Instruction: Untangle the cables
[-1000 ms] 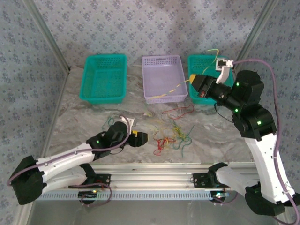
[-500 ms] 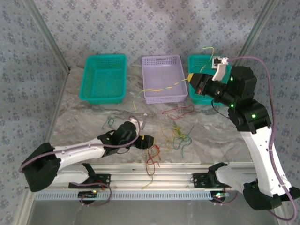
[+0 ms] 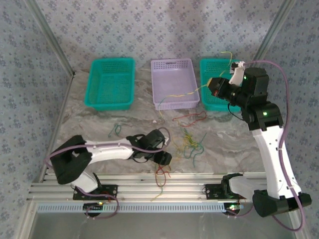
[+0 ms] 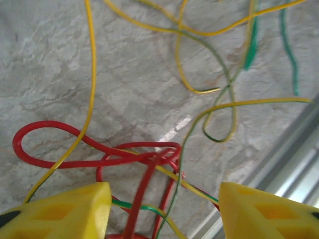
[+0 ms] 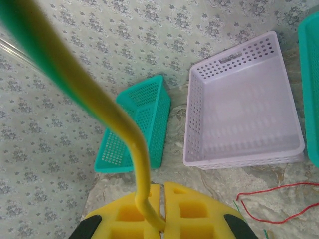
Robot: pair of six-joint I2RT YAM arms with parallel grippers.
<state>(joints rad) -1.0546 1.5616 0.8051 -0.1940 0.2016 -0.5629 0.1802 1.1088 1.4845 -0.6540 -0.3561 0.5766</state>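
Seen from above, the cables [image 3: 192,142] lie scattered over the marbled table [image 3: 84,124] as thin curly strands of red, green and yellow. A red loop [image 3: 189,118] sits just in front of the purple basket [image 3: 172,61], and a small green strand [image 3: 115,130] lies well apart to the left. From my left wrist camera I see the left gripper [image 4: 164,199] low over the near edge of the table, its yellow fingers [image 4: 65,209] standing wide apart. A knotted red cable [image 4: 134,157] and finer green and yellow strands pass between them, and nothing is clamped. In the top view that gripper [image 3: 162,158] sits on the red-and-yellow bunch that trails over the table edge onto the rail. My right gripper [image 3: 213,84] is raised at the right green basket [image 3: 212,61], closed tight on a yellow-green cable [image 3: 187,92]. That cable stretches from the gripper across the front part of the purple basket to its front left corner and droops toward the table. The right wrist camera shows the fingers [image 5: 189,209] pressed together on that strand [image 5: 137,154]. Three baskets line the far side. The left green basket [image 3: 112,60] and the purple one show bare mesh floors, and I cannot tell what is in the right one, as the arm hides much of it.
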